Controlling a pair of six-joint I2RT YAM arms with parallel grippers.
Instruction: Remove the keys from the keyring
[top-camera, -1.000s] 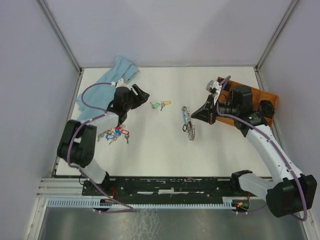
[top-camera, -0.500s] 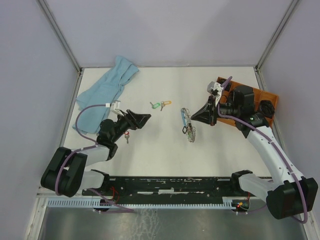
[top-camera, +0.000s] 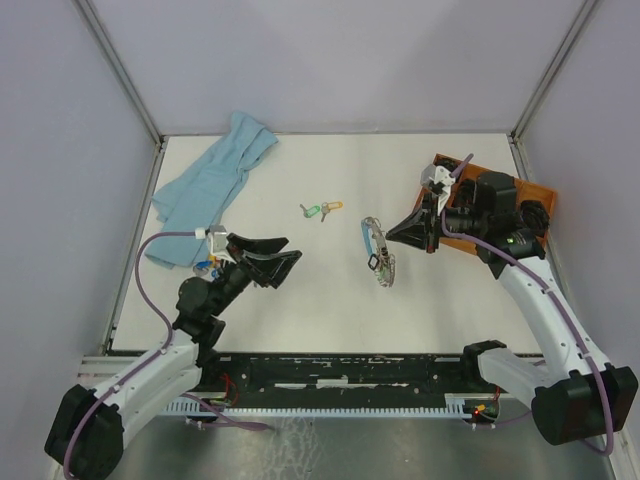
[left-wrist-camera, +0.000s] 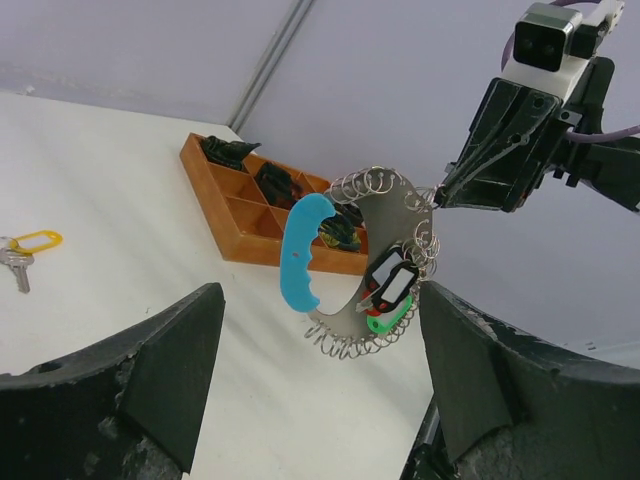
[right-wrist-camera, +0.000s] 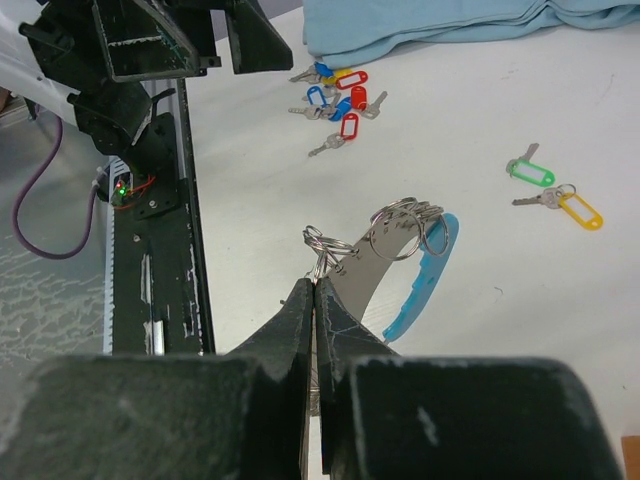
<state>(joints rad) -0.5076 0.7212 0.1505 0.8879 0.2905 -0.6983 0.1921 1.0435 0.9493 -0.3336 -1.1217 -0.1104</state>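
Silver metal makes up most of the keyring (top-camera: 378, 252), a floppy loop hung with small split rings, with one curved stretch covered by a light blue sheath (left-wrist-camera: 300, 255). It sits right of the table's middle, just left of the right gripper (top-camera: 392, 234). That gripper's jaws are pressed together on the loop's edge, and in the right wrist view small wire rings come out from between the closed fingertips (right-wrist-camera: 300, 300). In the left wrist view the loop stands raised on edge, with a black-and-white fob (left-wrist-camera: 392, 280) and a green plastic piece (left-wrist-camera: 385, 320) low on its right side. Whether its lowest rings touch the white table (top-camera: 330, 300) cannot be told. The left gripper (top-camera: 290, 250) is over the table's left part, well apart from the keyring and pointed towards it. Its two black fingers (left-wrist-camera: 150, 370) are spread wide with nothing between them. Two loose keys lie near the table's middle, close together: a green-tagged key (top-camera: 311, 210) and a yellow-tagged key (top-camera: 332, 207). A cluster of keys (right-wrist-camera: 338, 100) with red and blue tags lies near the table's left edge, beside a light blue cloth (top-camera: 215, 172) that reaches into the far left corner. An orange tray (left-wrist-camera: 232, 215) with compartments holding small dark parts sits at the right edge, partly under the right arm.
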